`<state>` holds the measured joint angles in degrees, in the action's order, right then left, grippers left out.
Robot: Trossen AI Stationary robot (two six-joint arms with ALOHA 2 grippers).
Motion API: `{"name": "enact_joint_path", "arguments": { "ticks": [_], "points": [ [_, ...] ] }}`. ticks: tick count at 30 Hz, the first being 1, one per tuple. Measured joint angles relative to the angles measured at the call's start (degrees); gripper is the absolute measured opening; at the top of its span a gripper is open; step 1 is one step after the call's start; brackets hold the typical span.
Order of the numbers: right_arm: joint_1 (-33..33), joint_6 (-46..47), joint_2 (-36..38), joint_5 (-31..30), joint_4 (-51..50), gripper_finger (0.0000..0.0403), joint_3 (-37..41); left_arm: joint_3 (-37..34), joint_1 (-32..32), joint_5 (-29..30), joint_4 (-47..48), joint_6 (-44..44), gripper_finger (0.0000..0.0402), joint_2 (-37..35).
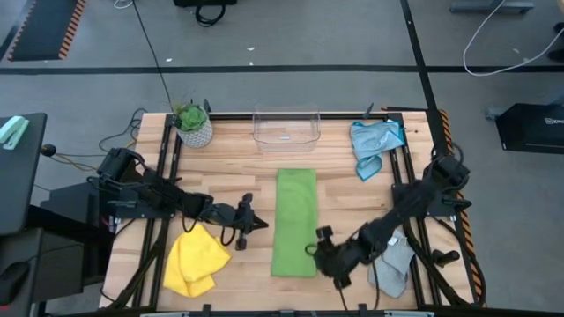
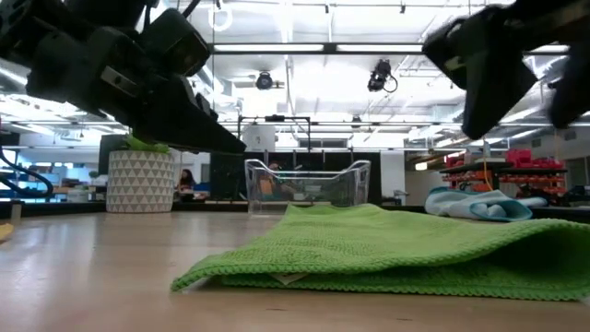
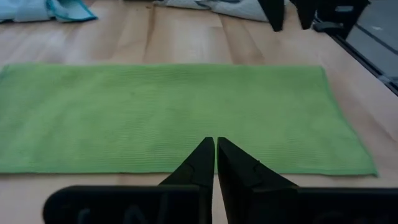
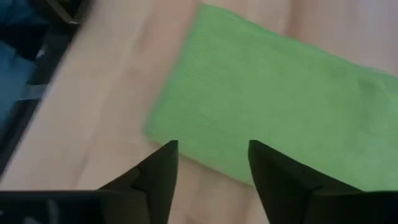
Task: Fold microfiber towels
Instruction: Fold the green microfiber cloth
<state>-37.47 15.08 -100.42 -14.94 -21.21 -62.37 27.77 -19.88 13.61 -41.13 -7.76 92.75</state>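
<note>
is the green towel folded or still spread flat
Folded once: the green towel lies as a long narrow strip, and the low view shows two stacked layers along its edge.

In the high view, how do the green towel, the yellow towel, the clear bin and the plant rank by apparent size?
Largest to smallest:
1. green towel
2. yellow towel and clear bin, which look too alike to rank
3. plant

potted plant at far left table corner | clear plastic bin at far edge, middle | wooden table
</note>
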Motion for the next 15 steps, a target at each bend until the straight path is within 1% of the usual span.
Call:
{"name": "enact_joint_path", "arguments": {
  "ticks": [3,7,11,15],
  "points": [
    [-1.6,-2.8,-3.5,0.0,-0.3,0.0224,-3.1,2.0,-1.0,0.0,3.3,0.2,0.0028,0.0],
    [-2.9,-6.0,-7.4,-0.2,-0.5,0.0223,-6.1,3.9,-2.5,0.0,5.1,1.0,0.0037,0.0],
    [-4.0,-8.0,-10.8,-1.0,-0.5,0.0216,-7.8,5.3,-3.7,0.1,6.2,0.7,0.0061,0.0],
    [-5.1,-10.2,-13.1,-3.1,-0.5,0.0216,-8.2,6.1,-4.9,0.6,6.5,0.6,0.0096,0.0]
  ]
}}
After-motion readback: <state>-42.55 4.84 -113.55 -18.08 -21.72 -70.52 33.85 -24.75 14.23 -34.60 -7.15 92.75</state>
